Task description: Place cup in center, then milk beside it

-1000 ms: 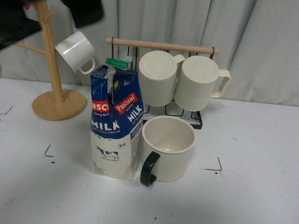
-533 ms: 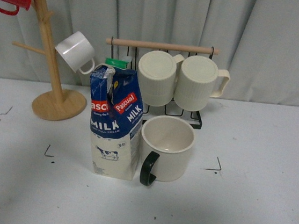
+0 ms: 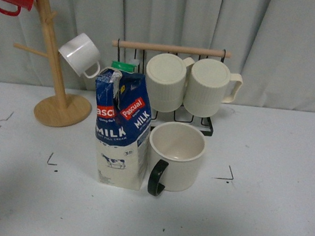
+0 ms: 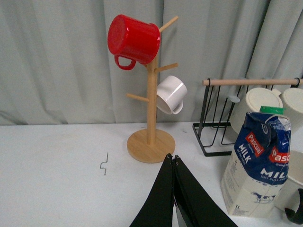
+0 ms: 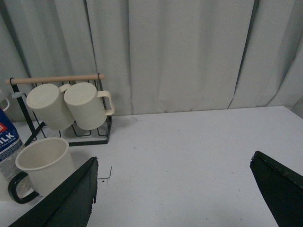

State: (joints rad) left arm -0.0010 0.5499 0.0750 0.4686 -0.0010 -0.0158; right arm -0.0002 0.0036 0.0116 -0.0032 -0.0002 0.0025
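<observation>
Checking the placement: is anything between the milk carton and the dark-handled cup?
Nothing: in the front view the milk carton and cup stand side by side, seemingly touching.

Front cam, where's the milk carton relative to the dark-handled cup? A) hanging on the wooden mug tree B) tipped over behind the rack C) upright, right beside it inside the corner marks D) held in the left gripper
C: the milk carton stands upright right next to the cup, both between the black corner marks.

Lighting is even, soft and diffuse across my three views. Faint shadows sit under the milk [image 3: 120, 131] and cup [image 3: 176, 157] on the worktop [image 3: 272, 211]. No glare; mild softness throughout.
</observation>
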